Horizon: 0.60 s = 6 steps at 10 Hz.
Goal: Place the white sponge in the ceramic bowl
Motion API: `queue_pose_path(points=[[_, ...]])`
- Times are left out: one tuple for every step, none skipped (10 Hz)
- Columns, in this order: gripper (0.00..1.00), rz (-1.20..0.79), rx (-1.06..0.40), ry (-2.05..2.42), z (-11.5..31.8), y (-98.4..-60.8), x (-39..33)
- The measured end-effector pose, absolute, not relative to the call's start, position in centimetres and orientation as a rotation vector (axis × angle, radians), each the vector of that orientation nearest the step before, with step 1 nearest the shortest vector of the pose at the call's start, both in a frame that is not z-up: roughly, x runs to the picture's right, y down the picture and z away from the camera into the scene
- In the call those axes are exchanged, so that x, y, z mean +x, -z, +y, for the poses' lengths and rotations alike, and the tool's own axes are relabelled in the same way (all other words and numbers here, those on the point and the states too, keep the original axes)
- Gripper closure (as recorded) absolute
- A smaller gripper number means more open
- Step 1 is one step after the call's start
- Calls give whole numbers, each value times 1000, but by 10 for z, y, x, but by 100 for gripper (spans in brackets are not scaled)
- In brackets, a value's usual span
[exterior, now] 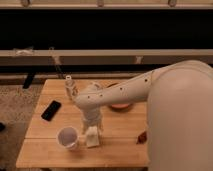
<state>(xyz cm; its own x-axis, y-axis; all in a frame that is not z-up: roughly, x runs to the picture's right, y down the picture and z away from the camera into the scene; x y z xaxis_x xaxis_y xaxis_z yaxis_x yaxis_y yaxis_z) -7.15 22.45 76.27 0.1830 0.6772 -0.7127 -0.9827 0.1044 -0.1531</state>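
White sponge [92,138] lies near the table [120,150] edge beside the cup [67,137], gripper [92,124] just above, jaws' state unclear.

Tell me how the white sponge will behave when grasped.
The white sponge looks small and flat, so probably light and unlikely to roll. Being sponge, it likely squashes. The gripper hangs over it, beside the cup.

The white sponge [92,137], a small pale block, lies flat on the counter [45,146] just beneath the pincer [92,126]; the orange-red ceramic bowl [120,106] sits farther back, mostly hidden.
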Motion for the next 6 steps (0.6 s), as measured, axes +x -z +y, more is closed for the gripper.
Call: queue_pose_path(points=[[35,555,-704,-1321,228,-770,-69],[35,574,-715,-1317,232,-776,-67],[35,590,-727,-1309,238,-782,-69],[35,605,-739,-1302,245,-789,-71],[35,614,-743,-1305,247,-793,-70],[35,624,-752,-1309,249,-796,-69]])
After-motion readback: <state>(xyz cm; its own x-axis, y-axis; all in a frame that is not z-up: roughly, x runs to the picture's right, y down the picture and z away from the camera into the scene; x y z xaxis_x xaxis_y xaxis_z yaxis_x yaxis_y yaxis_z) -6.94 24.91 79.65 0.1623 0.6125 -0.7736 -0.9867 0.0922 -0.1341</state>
